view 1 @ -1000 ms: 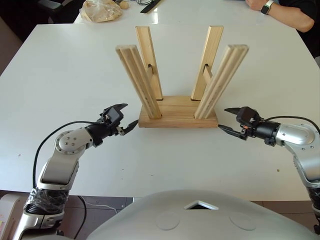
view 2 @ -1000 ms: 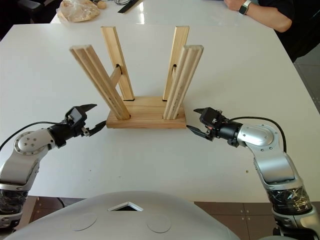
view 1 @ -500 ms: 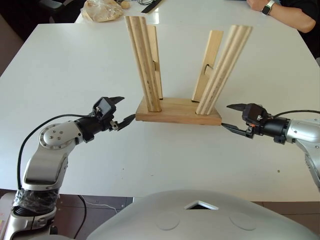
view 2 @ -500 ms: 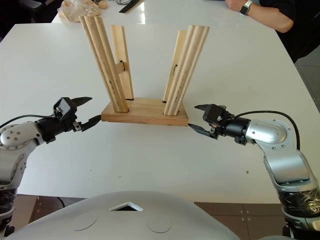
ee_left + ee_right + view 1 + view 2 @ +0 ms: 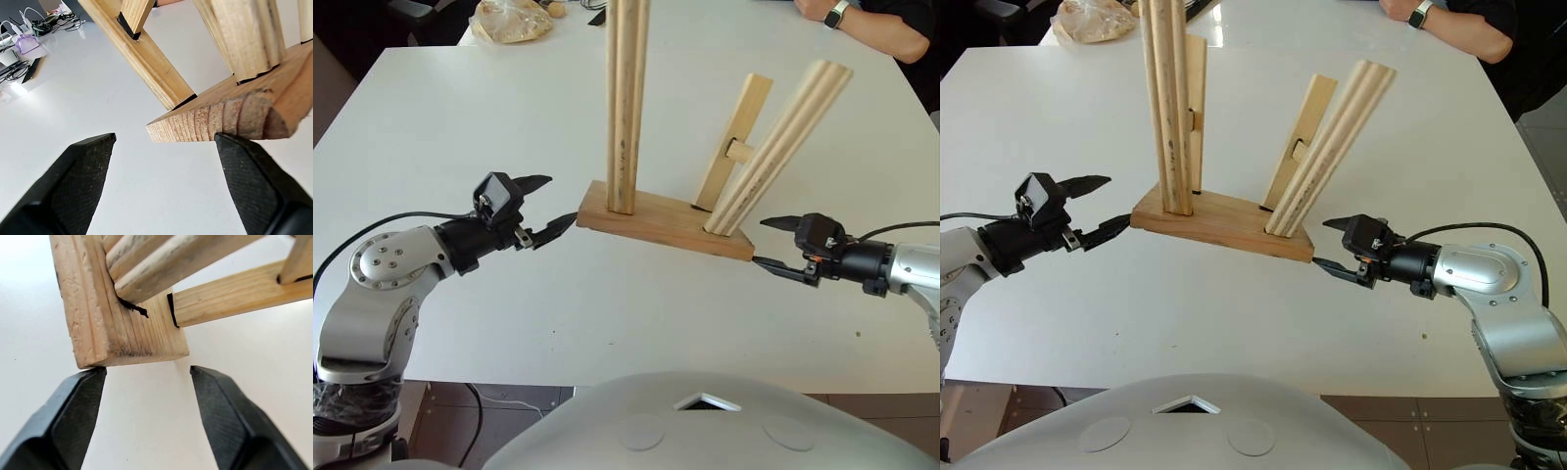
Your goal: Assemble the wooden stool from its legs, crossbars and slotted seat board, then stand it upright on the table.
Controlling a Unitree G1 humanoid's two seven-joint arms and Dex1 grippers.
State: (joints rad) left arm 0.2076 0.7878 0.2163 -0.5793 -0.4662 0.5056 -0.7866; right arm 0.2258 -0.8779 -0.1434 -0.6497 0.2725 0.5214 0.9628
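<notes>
**White table (image 5: 431,117), upturned stool (image 5: 626,117) mid-lift**

From the head views, we see the stool legs-up with its seat board (image 5: 656,217) tilted, the left end higher. The left gripper (image 5: 562,199) and right gripper (image 5: 759,242) flank the board's ends, both part open.

In the left wrist view, one finger (image 5: 249,176) touches the board's end and the other stands apart. In the right wrist view, one finger (image 5: 73,416) meets the board's corner.

We judge they are pressing the board between them to lift the stool.
</notes>
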